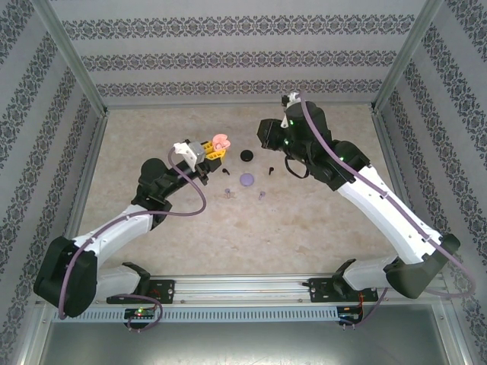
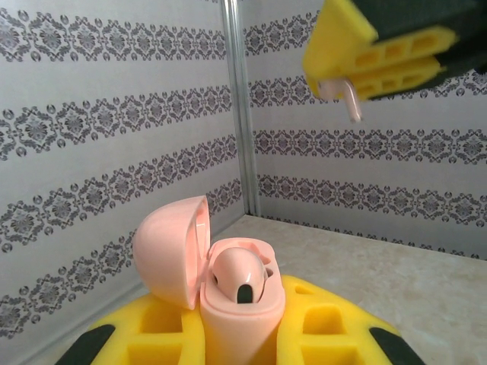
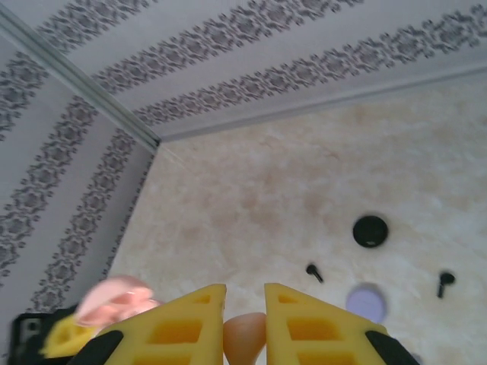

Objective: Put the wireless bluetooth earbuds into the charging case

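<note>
Above the table (image 1: 319,228), a pink charging case (image 2: 242,304) is clamped by the left gripper (image 1: 213,150) and a pinkish earbud (image 2: 351,105) by the right gripper (image 3: 245,293); alignment is required.

The desk (image 1: 319,228) is a beige, mottled surface walled in by patterned panels. Near its middle lies a black disc (image 1: 246,155) and, a little nearer the arm bases, a purple disc (image 1: 247,179); the two do not touch. A black bud (image 1: 271,169) lies right of the discs and a second black bud (image 1: 227,172) lies left of them. Nearer still lie a left pale purple bud (image 1: 227,193) and a right pale purple bud (image 1: 261,195), apart from each other
</note>
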